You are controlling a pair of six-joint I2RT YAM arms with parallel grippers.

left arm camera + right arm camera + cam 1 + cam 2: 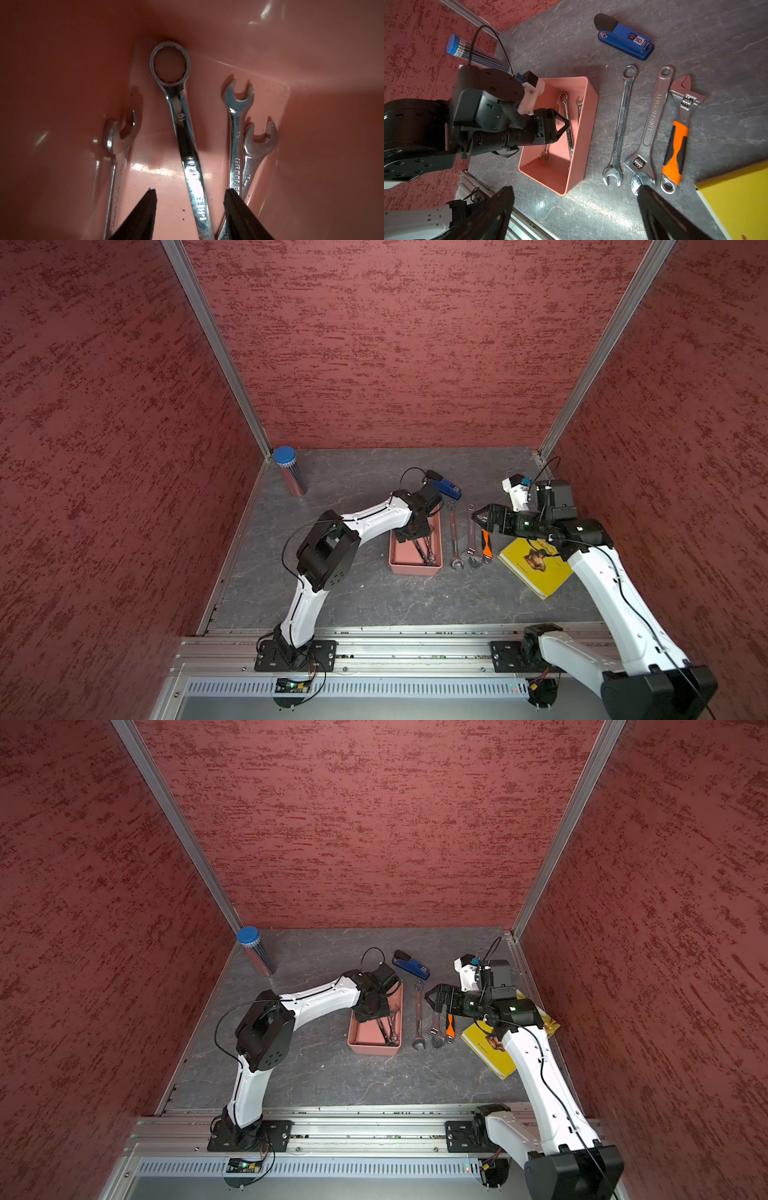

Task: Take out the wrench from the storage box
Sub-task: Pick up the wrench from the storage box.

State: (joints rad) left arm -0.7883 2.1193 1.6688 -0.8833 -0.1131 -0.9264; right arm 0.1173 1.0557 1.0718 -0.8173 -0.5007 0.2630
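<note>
Left claw [191, 190] astride wrench [182, 133] in box [311, 62]

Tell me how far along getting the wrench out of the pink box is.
Not done yet; three wrenches lie on the table beside the storage box. In hand: the left gripper is down in the box, open, fingers either side of the ring-ended wrench, not yet clamped. Left: close, lift it out, set it down; three more wrenches lie inside. The right gripper hangs open over the table.

Top pair high, facing down; L wrist close inside storage box [311, 62] (R wrist farther).
</note>
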